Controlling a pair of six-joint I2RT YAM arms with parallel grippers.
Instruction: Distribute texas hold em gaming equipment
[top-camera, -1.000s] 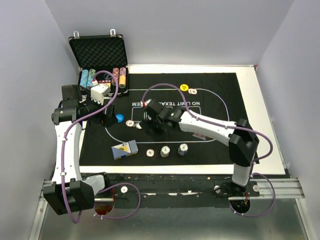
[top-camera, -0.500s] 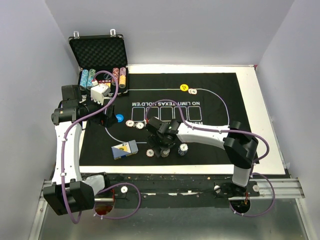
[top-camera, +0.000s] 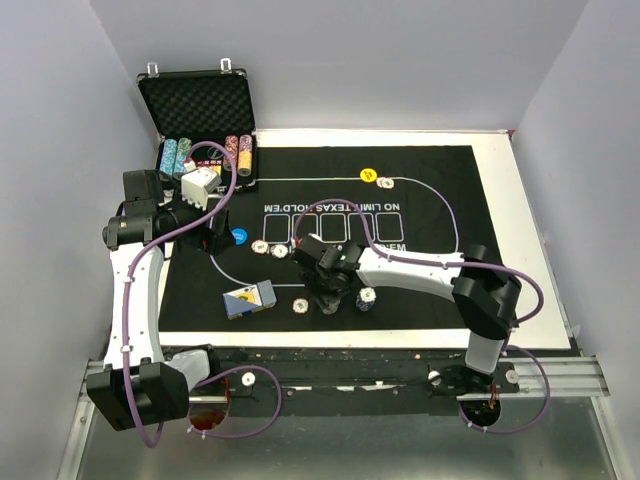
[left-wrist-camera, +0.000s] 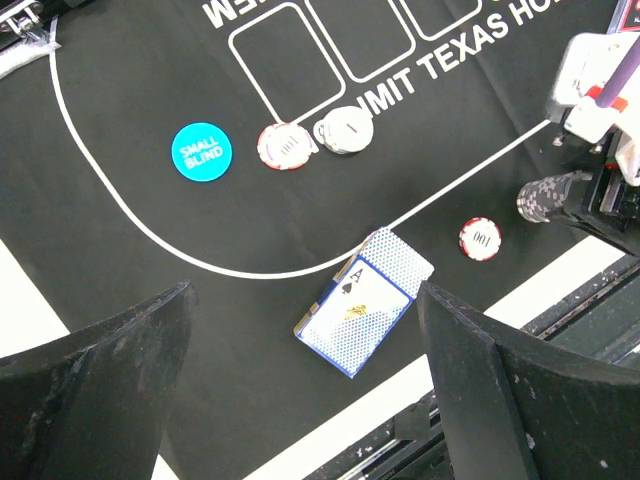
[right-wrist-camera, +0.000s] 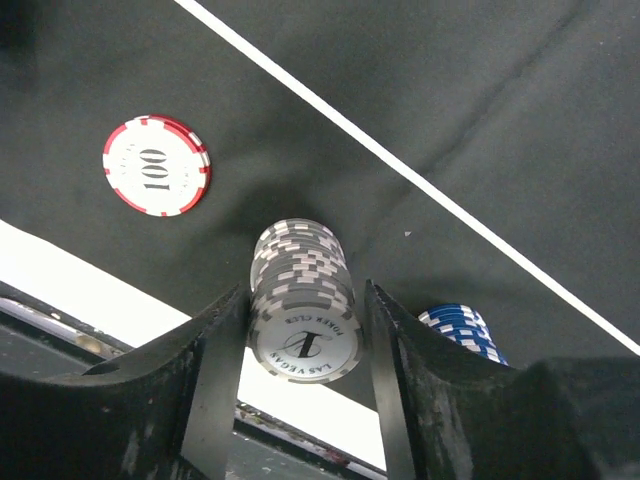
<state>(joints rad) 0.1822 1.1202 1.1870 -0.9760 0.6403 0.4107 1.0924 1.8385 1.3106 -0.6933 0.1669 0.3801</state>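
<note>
Right arm shift: the right gripper (top-camera: 328, 290) has come from the printed card boxes at mid-mat down toward the near edge. It now sits over the stack of grey-and-white striped poker chips (right-wrist-camera: 300, 265).
Right pincer: its black fingers (right-wrist-camera: 215, 380) flank the stack on both sides with almost no gap. Whether the pads already press on it cannot be told.
Stack position: upright on the black cloth mat (right-wrist-camera: 470, 90), between the white oval line and the mat's near edge. The flat red-and-white "100" chip (right-wrist-camera: 156, 166) lies to one side and the short blue-and-white chip stack (right-wrist-camera: 460, 330) to the other.
Meaning for the task: the approach looks finished and the grasp is the step in hand. This pile is probably the next to be carried to a seat.
Left pincer: the left gripper (left-wrist-camera: 305, 290) has not shifted. Its fingers are spread wide with nothing between them, above the mat's left part.
Chip material: rigid discs with edge spots and a smooth printed "1" face, forming a neat cylinder that may shear if squeezed off-centre.
Mat texture: matte, with a faint wrinkle.
Other pieces: the rectangular blue-lattice card pack (left-wrist-camera: 365, 315) shows an ace of spades, and the flat blue round "SMALL BLIND" button (left-wrist-camera: 199, 152) lies well apart from it.
</note>
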